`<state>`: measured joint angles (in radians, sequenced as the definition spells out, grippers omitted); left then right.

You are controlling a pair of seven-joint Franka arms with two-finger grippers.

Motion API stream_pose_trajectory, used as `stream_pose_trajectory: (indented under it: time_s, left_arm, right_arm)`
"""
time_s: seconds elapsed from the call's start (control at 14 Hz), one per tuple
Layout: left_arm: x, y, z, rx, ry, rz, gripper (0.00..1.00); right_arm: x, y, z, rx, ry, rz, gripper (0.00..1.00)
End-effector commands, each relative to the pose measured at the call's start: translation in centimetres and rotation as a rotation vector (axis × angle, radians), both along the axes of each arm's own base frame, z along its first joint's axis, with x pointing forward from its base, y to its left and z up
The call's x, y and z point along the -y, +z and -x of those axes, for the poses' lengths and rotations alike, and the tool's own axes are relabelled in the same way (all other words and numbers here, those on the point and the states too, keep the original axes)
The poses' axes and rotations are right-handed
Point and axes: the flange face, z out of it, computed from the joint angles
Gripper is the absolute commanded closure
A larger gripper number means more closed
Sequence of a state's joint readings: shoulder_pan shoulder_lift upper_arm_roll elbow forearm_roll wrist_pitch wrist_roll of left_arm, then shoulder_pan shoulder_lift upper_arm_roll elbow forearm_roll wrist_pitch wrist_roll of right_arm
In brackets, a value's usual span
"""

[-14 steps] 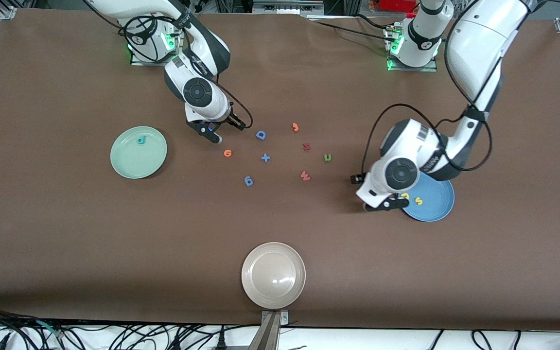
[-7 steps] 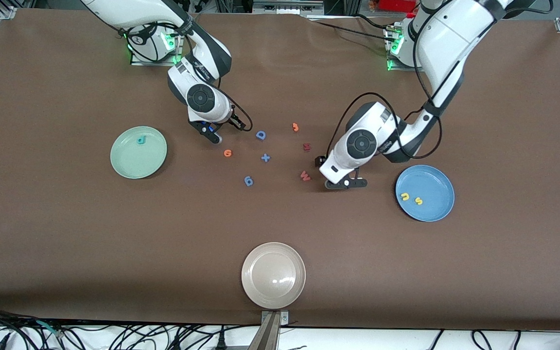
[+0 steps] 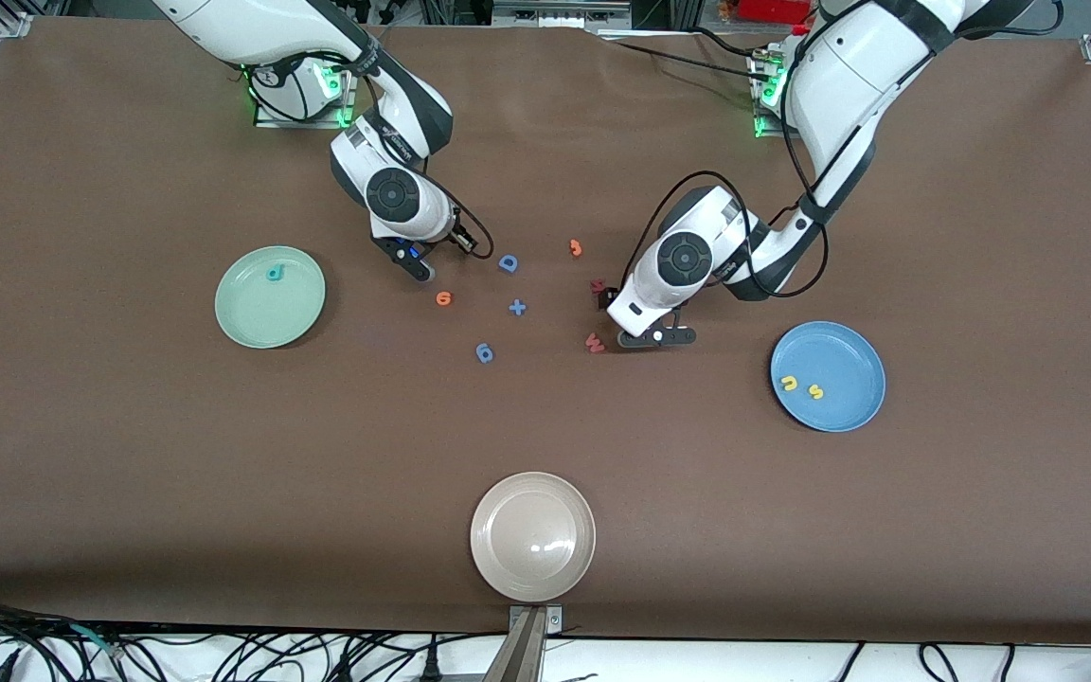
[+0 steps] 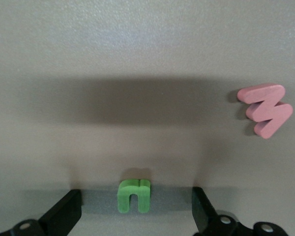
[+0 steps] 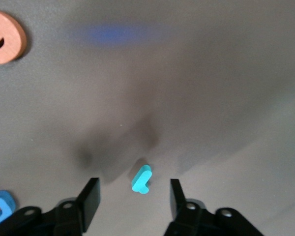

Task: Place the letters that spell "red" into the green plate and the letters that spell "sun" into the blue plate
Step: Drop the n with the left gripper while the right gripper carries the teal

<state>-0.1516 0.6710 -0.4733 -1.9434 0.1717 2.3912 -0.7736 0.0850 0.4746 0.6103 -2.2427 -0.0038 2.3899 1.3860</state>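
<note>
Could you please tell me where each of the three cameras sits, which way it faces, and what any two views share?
Front view: high across the table, facing both arms; shows the green plate, blue plate and scattered letters.
Left wrist view: on the left arm, looking down past the open left gripper at the green n.
Right wrist view: on the right arm, looking down past the right gripper at the teal r.
Shared: the orange e appears in the front and right wrist views.

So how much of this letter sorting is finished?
Only a small part. The teal d lies in the green plate; the yellow u and s lie in the blue plate. Now the left gripper straddles the green n, the right gripper the teal r. The orange e waits.
</note>
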Motion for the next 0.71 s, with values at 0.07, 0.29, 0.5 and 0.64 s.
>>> stream_pose_trajectory:
  time_s: [0.07,0.29,0.5,0.64]
  left_arm:
    - [-0.2,0.0,0.7,-0.002,-0.001,-0.005,0.24]
    - [-0.7,0.2,0.4,-0.005,0.011,-0.014,0.65]
    - [-1.0,1.3,0.0,-0.001,0.012,-0.025,0.9]
    - [-1.3,2.4,-0.2,-0.016,0.004,-0.055,0.9]
  right_arm:
    - [-0.4,-0.2,0.5,0.002,-0.012,0.001,0.43]
    - [-0.3,-0.5,0.8,-0.004,-0.01,0.005,0.43]
    - [-0.1,-1.1,1.3,0.01,-0.012,-0.006,0.43]
    - [0.0,-1.5,1.4,0.007,-0.015,-0.009,0.43]
